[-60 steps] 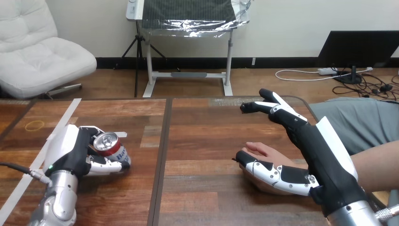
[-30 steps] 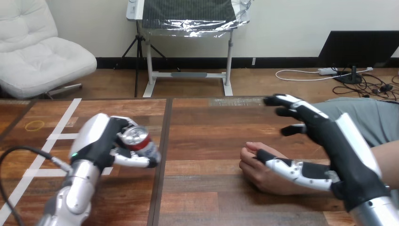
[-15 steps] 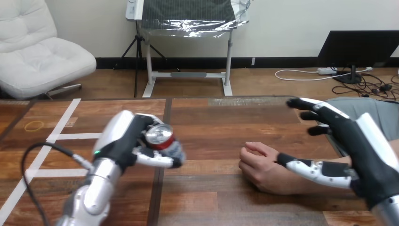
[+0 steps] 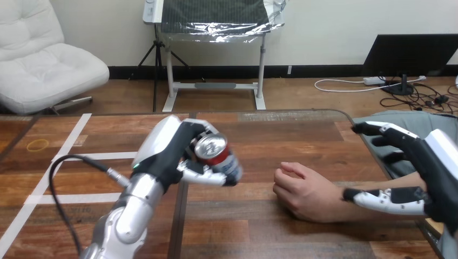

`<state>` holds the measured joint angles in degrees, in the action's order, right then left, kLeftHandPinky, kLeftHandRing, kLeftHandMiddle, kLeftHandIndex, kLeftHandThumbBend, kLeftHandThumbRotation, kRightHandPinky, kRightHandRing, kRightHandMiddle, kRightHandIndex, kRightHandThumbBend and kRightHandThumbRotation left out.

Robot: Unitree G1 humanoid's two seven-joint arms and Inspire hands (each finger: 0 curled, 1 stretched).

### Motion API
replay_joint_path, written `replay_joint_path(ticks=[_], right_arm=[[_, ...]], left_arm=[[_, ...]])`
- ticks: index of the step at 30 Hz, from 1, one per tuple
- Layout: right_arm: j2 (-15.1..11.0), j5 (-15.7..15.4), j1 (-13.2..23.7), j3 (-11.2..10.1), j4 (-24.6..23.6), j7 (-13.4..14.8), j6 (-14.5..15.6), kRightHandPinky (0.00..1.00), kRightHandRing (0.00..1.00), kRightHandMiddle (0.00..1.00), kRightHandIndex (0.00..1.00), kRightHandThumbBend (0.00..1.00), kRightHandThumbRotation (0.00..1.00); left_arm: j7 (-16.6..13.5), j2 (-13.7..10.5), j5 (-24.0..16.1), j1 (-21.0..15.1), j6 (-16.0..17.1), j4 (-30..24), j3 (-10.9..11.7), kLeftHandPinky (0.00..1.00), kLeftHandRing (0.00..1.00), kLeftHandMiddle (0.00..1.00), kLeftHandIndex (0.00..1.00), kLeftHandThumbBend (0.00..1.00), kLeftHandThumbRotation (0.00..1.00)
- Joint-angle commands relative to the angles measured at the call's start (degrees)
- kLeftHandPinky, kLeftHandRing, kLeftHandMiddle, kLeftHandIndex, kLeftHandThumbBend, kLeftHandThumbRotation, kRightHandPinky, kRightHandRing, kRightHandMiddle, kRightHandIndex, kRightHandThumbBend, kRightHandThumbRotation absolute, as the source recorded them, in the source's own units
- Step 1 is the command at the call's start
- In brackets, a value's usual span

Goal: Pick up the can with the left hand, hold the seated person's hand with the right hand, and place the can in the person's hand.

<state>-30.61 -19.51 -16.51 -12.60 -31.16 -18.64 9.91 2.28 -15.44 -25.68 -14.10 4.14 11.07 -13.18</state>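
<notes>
Red can (image 4: pixel 217 155) with a silver top, tilted with the top towards the camera, held above the tabletop at centre-left. Left hand (image 4: pixel 172 152) has fingers and thumb wrapped round it, left arm (image 4: pixel 127 216) rising from the near edge. Person's hand (image 4: pixel 303 195) rests on the wooden table (image 4: pixel 259 135) right of the can, apart from it, fingers loosely curled. Right hand (image 4: pixel 432 172) is at the right edge, fingers (image 4: pixel 378 129) open and gently curved above the person's forearm, thumb (image 4: pixel 381 198) alongside the wrist; can't tell if it touches, nothing gripped. Surface: dark planks, a seam (image 4: pixel 182 216) running near to far left of centre, white tape lines (image 4: pixel 70 156) on the left half, yellow rubber band (image 4: pixel 39 144) far left.
</notes>
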Motion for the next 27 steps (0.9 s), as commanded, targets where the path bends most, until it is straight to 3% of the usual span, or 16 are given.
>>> replay_joint_path(ticks=[1, 14, 27], right_arm=[[-4.81, -1.97, 5.08, -1.83, -3.09, -2.06, 0.44, 0.71, 0.84, 0.86, 0.82, 0.8, 0.0], [-13.33, -7.52, 7.89, -1.16, -0.54, -9.27, 2.61, 0.71, 0.85, 0.86, 0.81, 0.87, 0.0], [-19.76, -13.15, 13.06, 3.32, 2.86, -17.28, 3.62, 0.78, 0.87, 0.87, 0.8, 0.89, 0.0]], left_arm=[[0.15, 0.86, -0.38, -4.37, -0.22, -5.66, 0.1, 0.34, 0.39, 0.45, 0.48, 0.65, 0.0], [1.59, 1.8, -1.13, -3.93, -1.0, -7.69, -0.31, 0.34, 0.39, 0.44, 0.48, 0.64, 0.0], [1.92, 2.1, -1.37, -3.76, -0.41, -7.64, -0.43, 0.34, 0.39, 0.44, 0.48, 0.64, 0.0]])
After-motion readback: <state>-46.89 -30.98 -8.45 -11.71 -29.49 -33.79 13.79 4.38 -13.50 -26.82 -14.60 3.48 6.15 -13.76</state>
